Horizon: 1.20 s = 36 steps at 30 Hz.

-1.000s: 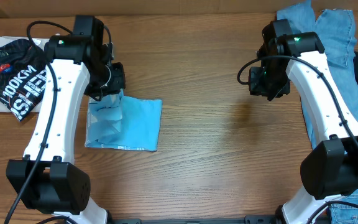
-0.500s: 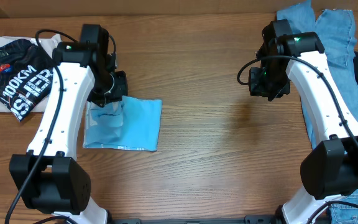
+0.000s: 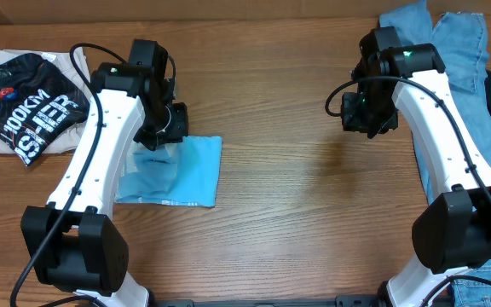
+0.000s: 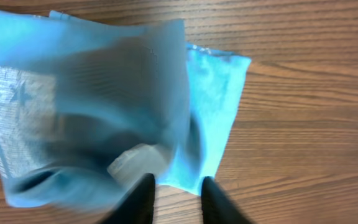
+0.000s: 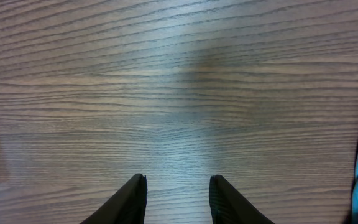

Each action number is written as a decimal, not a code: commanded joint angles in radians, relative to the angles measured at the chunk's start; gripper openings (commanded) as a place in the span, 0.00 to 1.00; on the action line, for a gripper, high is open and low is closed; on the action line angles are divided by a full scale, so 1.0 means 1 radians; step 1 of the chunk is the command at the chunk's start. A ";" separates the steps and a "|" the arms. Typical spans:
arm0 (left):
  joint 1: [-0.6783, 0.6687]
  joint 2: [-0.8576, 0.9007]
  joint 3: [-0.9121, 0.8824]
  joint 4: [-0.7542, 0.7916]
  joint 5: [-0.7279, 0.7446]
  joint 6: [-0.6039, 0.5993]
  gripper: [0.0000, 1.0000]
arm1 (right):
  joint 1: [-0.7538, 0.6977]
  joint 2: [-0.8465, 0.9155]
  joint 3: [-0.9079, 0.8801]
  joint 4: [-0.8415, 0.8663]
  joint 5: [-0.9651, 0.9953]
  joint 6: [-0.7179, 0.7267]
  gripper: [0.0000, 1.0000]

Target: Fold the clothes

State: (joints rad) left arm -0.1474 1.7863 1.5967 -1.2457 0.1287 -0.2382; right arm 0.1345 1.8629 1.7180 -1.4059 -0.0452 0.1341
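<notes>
The clothes, a light sky-blue T-shirt (image 3: 177, 170), lie folded into a small rectangle on the wooden table, left of centre. In the left wrist view the T-shirt (image 4: 104, 93) is rumpled, with small white print along its left edge. My left gripper (image 3: 165, 133) hovers over the shirt's back edge. Its jaws (image 4: 178, 190) are open, with bare wood between the fingertips (image 4: 143, 198) and the cloth's edge just beyond them. Over bare wood at the right, my right gripper (image 3: 366, 112) is open and holds nothing (image 5: 178, 186).
A black shirt with white lettering (image 3: 28, 107) lies bunched on a pale cloth at the back left. Denim jeans (image 3: 454, 43) lie at the back right, running down the right edge behind the right arm.
My left arm has moved right along the T-shirt's back edge, and its jaws have parted, letting go of the cloth. The right arm has not moved.
</notes>
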 commanded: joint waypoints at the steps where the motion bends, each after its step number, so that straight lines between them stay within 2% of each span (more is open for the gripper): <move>1: -0.014 -0.008 -0.006 0.022 0.085 -0.013 0.38 | 0.001 0.000 -0.004 0.005 -0.001 -0.005 0.37; 5: -0.029 -0.008 -0.006 0.069 0.214 0.087 0.38 | 0.001 0.000 -0.004 0.006 -0.002 -0.004 0.37; 9: -0.012 -0.008 -0.001 0.066 0.168 0.093 0.37 | 0.001 0.000 -0.004 0.001 -0.041 -0.013 0.37; 12: 0.035 -0.009 0.015 0.043 0.139 0.093 0.35 | 0.005 0.000 -0.004 0.001 -0.163 -0.099 0.37; 15: 0.099 -0.010 0.044 0.015 0.103 0.093 0.34 | 0.027 0.000 -0.004 0.002 -0.319 -0.193 0.38; 20: 0.251 -0.008 0.068 -0.007 0.073 0.090 0.37 | 0.123 0.000 -0.004 0.042 -0.404 -0.212 0.38; 26: 0.361 0.013 0.063 -0.028 0.070 0.111 0.38 | 0.344 0.000 -0.004 0.203 -0.364 -0.093 0.38; 28: 0.371 0.021 0.055 -0.030 0.070 0.124 0.38 | 0.428 0.003 -0.005 0.262 -0.283 -0.015 0.38; 30: 0.371 0.027 0.048 -0.029 0.061 0.139 0.39 | 0.502 0.013 -0.005 0.311 -0.216 0.051 0.43; 33: 0.372 0.042 0.035 -0.025 -0.021 0.137 0.39 | 0.599 0.049 -0.006 0.393 -0.198 0.100 0.45; 36: 0.377 0.063 0.021 -0.020 -0.039 0.138 0.40 | 0.674 0.102 -0.006 0.476 -0.194 0.154 0.46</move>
State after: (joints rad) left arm 0.2272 1.8145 1.6356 -1.2671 0.1413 -0.1234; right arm 0.7689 1.9125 1.7138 -0.9615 -0.2832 0.1932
